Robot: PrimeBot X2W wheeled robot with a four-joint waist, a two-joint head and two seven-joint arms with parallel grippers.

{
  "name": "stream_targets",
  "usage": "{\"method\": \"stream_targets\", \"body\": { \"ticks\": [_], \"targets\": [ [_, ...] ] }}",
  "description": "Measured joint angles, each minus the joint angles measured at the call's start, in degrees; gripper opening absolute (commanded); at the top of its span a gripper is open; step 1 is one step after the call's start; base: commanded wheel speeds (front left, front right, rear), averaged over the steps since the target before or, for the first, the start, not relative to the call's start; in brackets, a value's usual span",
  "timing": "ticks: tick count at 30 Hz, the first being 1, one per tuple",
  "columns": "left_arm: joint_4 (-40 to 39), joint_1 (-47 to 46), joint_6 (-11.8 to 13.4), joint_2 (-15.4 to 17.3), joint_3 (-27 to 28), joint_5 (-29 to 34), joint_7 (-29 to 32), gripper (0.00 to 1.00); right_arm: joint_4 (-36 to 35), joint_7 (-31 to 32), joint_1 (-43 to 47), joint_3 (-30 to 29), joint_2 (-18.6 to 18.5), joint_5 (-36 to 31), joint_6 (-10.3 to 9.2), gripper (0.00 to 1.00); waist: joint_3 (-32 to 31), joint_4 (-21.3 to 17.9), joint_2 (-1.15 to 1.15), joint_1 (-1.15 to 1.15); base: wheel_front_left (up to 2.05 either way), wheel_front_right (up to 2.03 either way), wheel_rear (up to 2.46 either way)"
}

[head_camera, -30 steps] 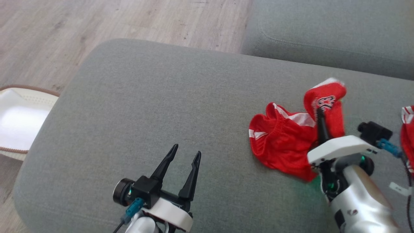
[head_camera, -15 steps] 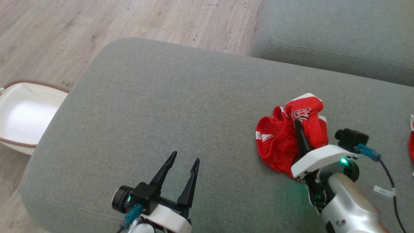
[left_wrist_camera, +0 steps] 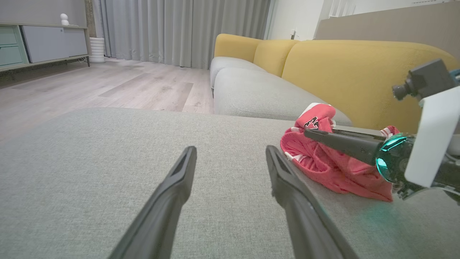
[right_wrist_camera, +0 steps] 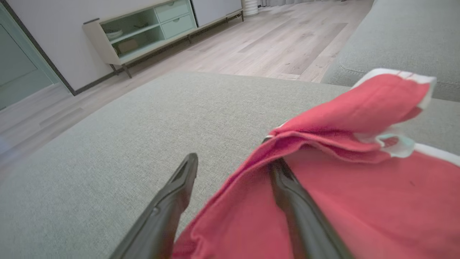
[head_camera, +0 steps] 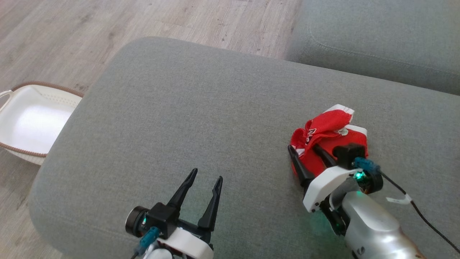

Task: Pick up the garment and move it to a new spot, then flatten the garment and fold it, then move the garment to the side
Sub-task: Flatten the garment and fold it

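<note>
- Fingers (right_wrist_camera: 172, 201) of my right gripper (head_camera: 302, 147) stand spread wide and clamp nothing. In the right wrist view, one finger lies bare over grey upholstery, and the tip of the other is tucked under a fold of red cloth.
- Garment (head_camera: 330, 126): red with white trim and dark lettering, crumpled in a heap on the right part of the seat cushion (head_camera: 201, 108). The heap lies between and just ahead of my right fingers and touches them.
- In the left wrist view, one dark finger of my right gripper reaches across the top of the heap.
- Left gripper (head_camera: 206, 173): fingers likewise parted and empty, held above bare cushion on the side nearest me, well apart from the garment.
- Seat cushion: grey woven fabric with rounded corners. A second cushion (head_camera: 377, 36) of the same grey adjoins it at the far right.
- Yellow backrest (left_wrist_camera: 359, 72): rises behind the garment in the left wrist view.
- Basket (head_camera: 28, 122): white with a brown rim, standing on the wooden floor (head_camera: 107, 21) beside the cushion's left end.
- Background: a pale sideboard (right_wrist_camera: 143, 32) against the wall, and grey curtains (left_wrist_camera: 161, 28) reaching the floor.
</note>
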Motion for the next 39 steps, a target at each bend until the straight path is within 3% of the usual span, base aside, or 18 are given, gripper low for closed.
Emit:
{"method": "stream_targets", "body": {
  "ticks": [16, 24, 29, 34, 39],
  "targets": [
    [0.4, 0.0, 0.1, 0.0, -0.5, -0.2, 0.0, 1.00, 6.4, -0.5, -3.4, 6.3, 1.3, -5.4, 0.00, 1.00, 0.0, 1.0, 0.00, 0.00, 0.00, 0.00, 0.00],
    [0.8, 0.0, 0.2, 0.0, -0.3, -0.6, 0.0, 1.00, 7.0, -0.4, -3.3, 7.7, 1.6, -1.5, 0.00, 1.00, -0.4, -0.1, 0.00, 0.00, 0.00, 0.00, 0.00],
    [-0.7, 0.1, 0.6, 0.0, 1.7, -0.6, 0.0, 1.00, 3.2, -0.5, -3.1, 5.3, 0.9, 1.2, 0.00, 1.00, -1.0, -2.3, 0.00, 0.00, 0.00, 0.00, 0.00],
    [-3.4, 0.2, 1.1, 0.0, 4.0, -0.6, 0.0, 1.00, -5.0, -0.5, -0.8, -0.5, -3.7, 1.6, 0.00, 1.00, -1.6, -5.2, 0.00, 0.00, 0.00, 0.00, 0.00],
    [-6.7, 0.4, 1.6, 0.0, 6.8, -0.5, 0.0, 1.00, -13.4, -0.5, 6.1, -8.8, -7.0, -3.3, 0.00, 1.00, -2.1, -8.5, 0.00, 0.00, 0.00, 0.00, 0.00]
  ]
}}
